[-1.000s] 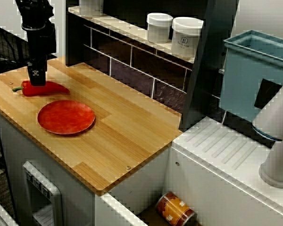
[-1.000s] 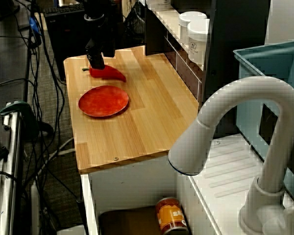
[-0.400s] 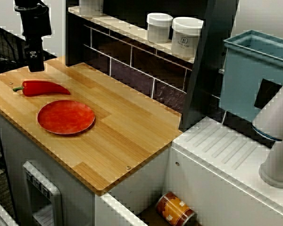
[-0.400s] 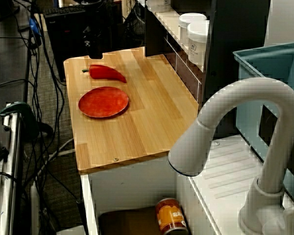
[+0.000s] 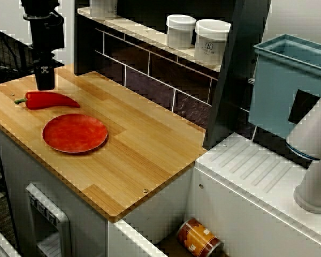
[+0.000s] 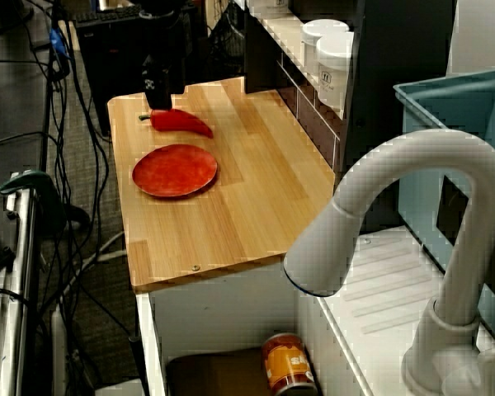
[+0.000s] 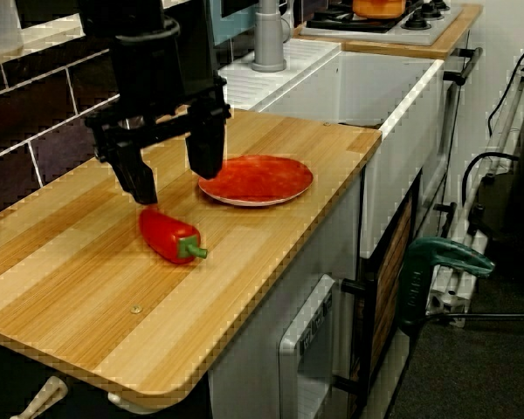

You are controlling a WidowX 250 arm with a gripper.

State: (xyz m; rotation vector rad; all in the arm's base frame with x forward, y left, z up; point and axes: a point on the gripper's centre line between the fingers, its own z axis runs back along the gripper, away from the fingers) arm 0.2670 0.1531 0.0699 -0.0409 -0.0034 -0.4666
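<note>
While the pincer point(image 7: 173, 170) gapes wide above it, the pepper point(image 7: 166, 234) lies stem-first toward the counter's front edge point(image 7: 275, 266).

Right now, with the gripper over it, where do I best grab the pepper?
Grip the pepper across its thick middle, coming straight down from above. It lies flat on its side on the counter, so both long flanks are free, and the open gripper hangs close above. Skip the thin stem.

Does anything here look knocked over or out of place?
An orange can lies on its side down in the sink, an odd spot. Otherwise tidy: the red pepper lies on the wooden counter beside the red plate, below the open gripper.
</note>
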